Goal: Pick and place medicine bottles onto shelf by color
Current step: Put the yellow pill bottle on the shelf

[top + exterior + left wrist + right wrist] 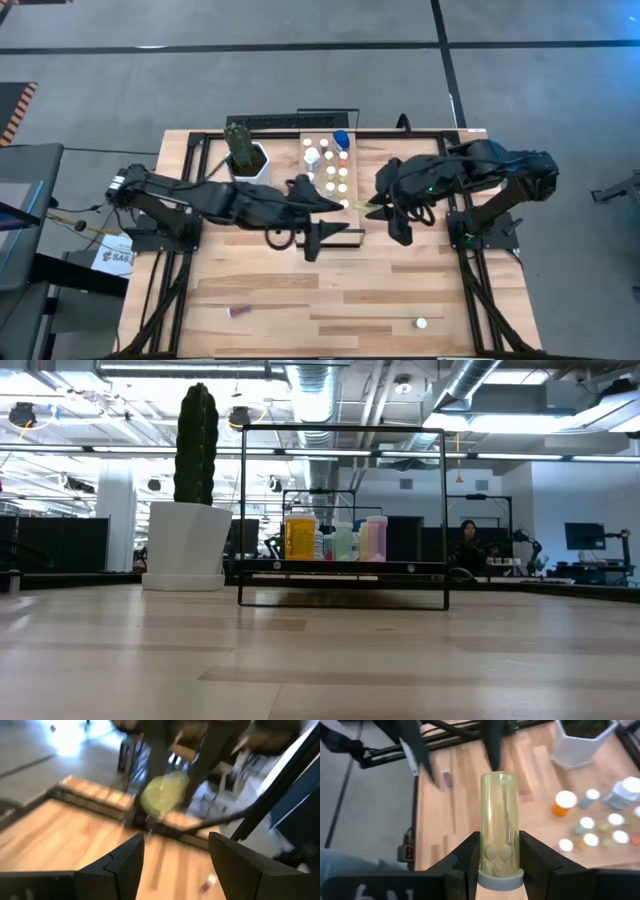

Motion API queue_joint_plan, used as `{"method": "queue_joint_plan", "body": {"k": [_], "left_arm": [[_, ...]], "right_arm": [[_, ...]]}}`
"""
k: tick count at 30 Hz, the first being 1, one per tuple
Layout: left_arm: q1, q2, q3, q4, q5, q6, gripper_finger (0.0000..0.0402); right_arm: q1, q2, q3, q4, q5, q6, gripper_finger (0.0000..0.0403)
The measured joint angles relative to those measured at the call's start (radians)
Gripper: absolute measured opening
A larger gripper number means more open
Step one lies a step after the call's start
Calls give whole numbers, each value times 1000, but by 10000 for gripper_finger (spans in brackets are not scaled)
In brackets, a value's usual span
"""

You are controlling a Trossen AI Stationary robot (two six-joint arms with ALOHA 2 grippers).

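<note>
My right gripper [500,842] is shut on a translucent green medicine bottle [498,815] with pills inside, held in the air over the near end of the shelf [354,180]. My left gripper [177,840] stands open just to the bottle's left [338,205], with the bottle [165,795] ahead of its fingers and nothing between them. Several small bottles [327,165] stand on the shelf board, a blue one [341,138] at its far end. A reddish bottle [238,311] and a white-capped one [421,323] lie on the table near its front edge. My right gripper pinches the green bottle's body just above its pale cap [501,879] between the two fingers [470,855]. The cap end lies back toward the wrist, and the bottle juts forward along the fingers, toward the table's left [358,204]. It is lifted clear.
A white hexagonal pot with a cactus [247,155] stands left of the shelf. The shelf's dark metal frame [343,428] rises over the board. Bare wooden table [330,290] lies between the arms and the front edge.
</note>
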Motion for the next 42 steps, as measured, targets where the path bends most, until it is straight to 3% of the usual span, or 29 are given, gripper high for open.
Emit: {"method": "queue_joint_plan", "body": {"k": [6,12,21,27,42], "left_arm": [[9,58,-3,18,21,-2,208],[-4,68,-3,23,-61,82,208],[-7,72,-2,84,17,223,208],[-8,72,-2,88,86,226,208],[-8,72,-2,101,48,253,208]], "right_arm": [[24,29,1,-5,-53,-32,134],[59,48,-2,-74,-56,-64,134],[86,55,-1,-49,-56,-91,134],[84,55,-1,-23,-42,-100,133],[73,63,-1,-18,-36,-146,134]]}}
